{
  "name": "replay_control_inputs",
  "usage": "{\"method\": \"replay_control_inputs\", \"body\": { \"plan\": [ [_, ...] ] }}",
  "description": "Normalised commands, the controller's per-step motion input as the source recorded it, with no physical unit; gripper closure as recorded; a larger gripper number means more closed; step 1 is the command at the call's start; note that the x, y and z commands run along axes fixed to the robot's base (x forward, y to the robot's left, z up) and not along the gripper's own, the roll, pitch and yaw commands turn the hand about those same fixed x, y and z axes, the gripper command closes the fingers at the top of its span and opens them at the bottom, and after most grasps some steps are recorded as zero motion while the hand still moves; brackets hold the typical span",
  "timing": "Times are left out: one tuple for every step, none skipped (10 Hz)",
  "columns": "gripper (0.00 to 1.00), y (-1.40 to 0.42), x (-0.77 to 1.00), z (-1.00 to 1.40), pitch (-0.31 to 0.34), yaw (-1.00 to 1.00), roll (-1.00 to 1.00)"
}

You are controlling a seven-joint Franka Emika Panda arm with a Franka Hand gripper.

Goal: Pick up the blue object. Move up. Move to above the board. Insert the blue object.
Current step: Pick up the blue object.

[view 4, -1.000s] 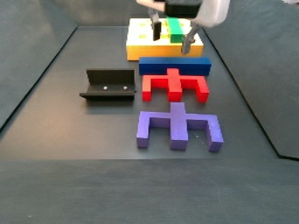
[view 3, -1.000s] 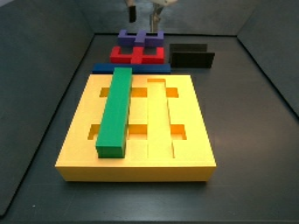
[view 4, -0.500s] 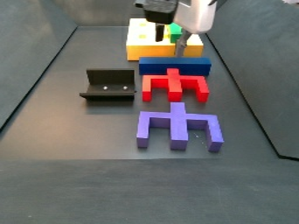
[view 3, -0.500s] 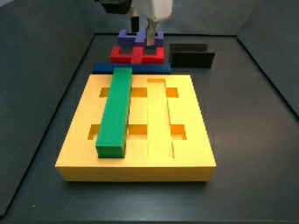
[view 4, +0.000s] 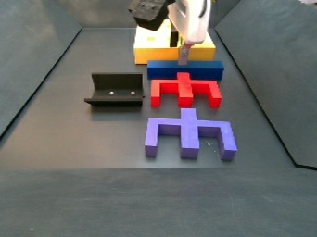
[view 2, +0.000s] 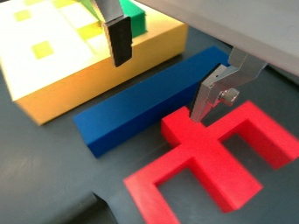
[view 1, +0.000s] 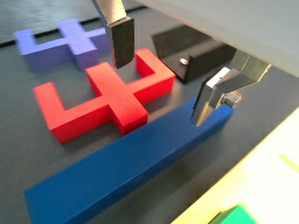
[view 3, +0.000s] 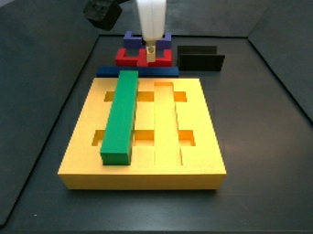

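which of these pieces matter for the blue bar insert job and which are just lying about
In the job:
- blue object, lying between board and red piece
- board, yellow slab
- gripper, open, fingers either side of the blue object, not gripping

Lying about:
- green bar, seated in a board groove
- red piece
- purple piece
- fixture

Gripper [view 4: 186, 63] hangs low just above the blue object [view 4: 184, 70], which lies on the surface near the board [view 4: 151, 41]. Red piece [view 4: 184, 90], purple piece [view 4: 190, 132] nearer; fixture [view 4: 115, 91] beside.
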Motion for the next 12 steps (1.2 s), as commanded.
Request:
{"method": "replay_control_inputs", "body": {
  "plan": [
    [0.00,-0.11,0.00,-0.28,-0.060,-1.00,0.00],
    [0.00,-0.22,0.00,-0.11,0.000,-0.95,0.00],
    [0.00,0.00,0.00,-0.03,0.051,-0.01,0.04],
    [0.00,0.08,0.00,0.00,0.000,0.00,-0.01],
    [0.00,-0.17,0.00,0.00,0.000,0.00,0.07],
    [0.00,-0.07,-0.31,-0.29,0.000,-0.12,-0.04],
    [0.00,-0.17,-0.44,-0.27,0.000,-0.22,-0.07],
    [0.00,-0.24,-0.29,-0.16,0.000,-0.21,-0.08],
    [0.00,-0.21,-0.25,-0.11,0.000,-0.18,-0.02],
    [0.00,-0.18,-0.31,-0.06,0.000,-0.17,0.00],
    [0.00,0.01,-0.37,-0.14,0.000,-0.21,0.00],
    [0.00,0.13,-0.40,-0.18,0.016,-0.21,0.01]
  ]
}}
